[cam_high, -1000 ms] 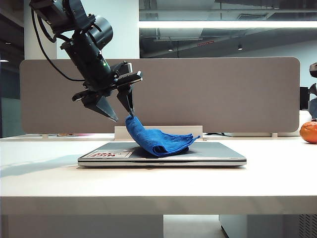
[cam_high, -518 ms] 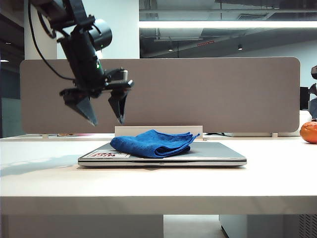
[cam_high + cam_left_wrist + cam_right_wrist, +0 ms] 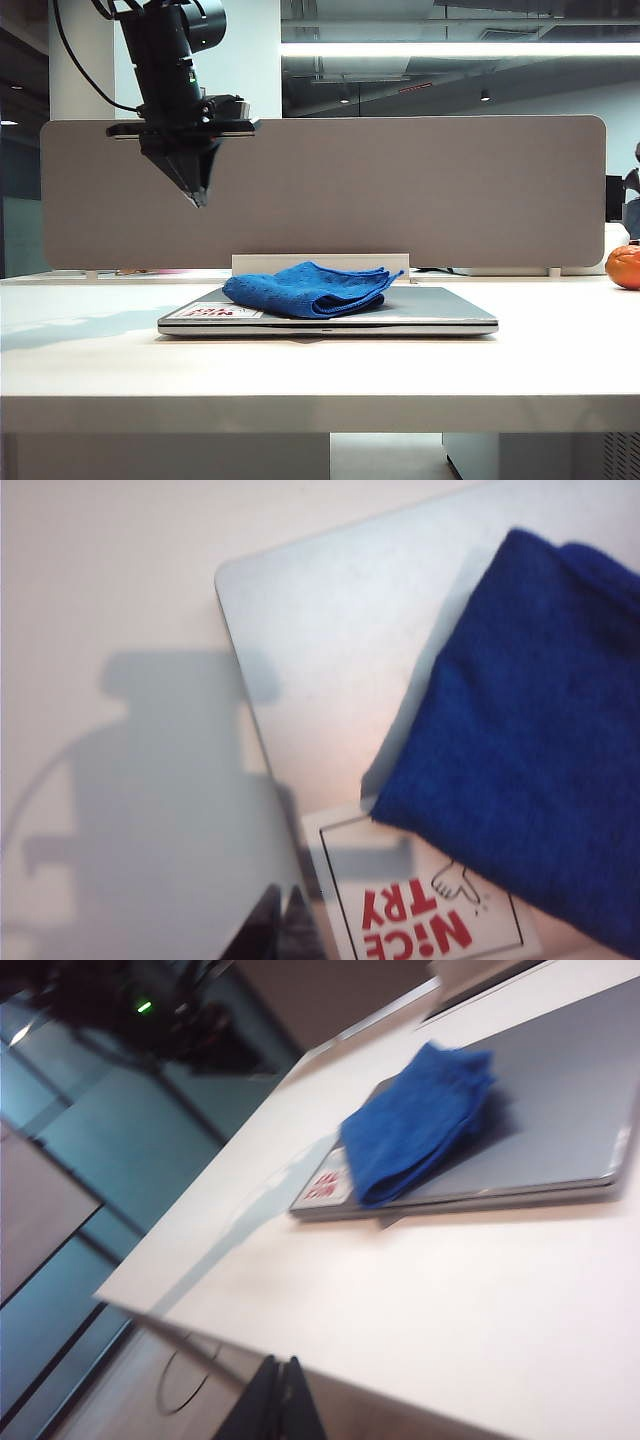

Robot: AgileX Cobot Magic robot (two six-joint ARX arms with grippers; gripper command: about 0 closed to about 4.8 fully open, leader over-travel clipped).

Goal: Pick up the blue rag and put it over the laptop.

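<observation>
Placement apparently complete: the nubby royal-blue microfibre rag (image 3: 305, 288) lies folded on the closed silver-grey laptop (image 3: 440, 313) at centre frame on the worktop, left gripper (image 3: 196, 192) clenched empty at upper left, right gripper (image 3: 281, 1400) apparently clenched aside; only retreat remains.

White worktop (image 3: 100, 370): closed laptop (image 3: 440, 312) lies flat near the middle, lid up. An orange round object (image 3: 624, 266) sits at the far right edge, well apart from the laptop.
</observation>
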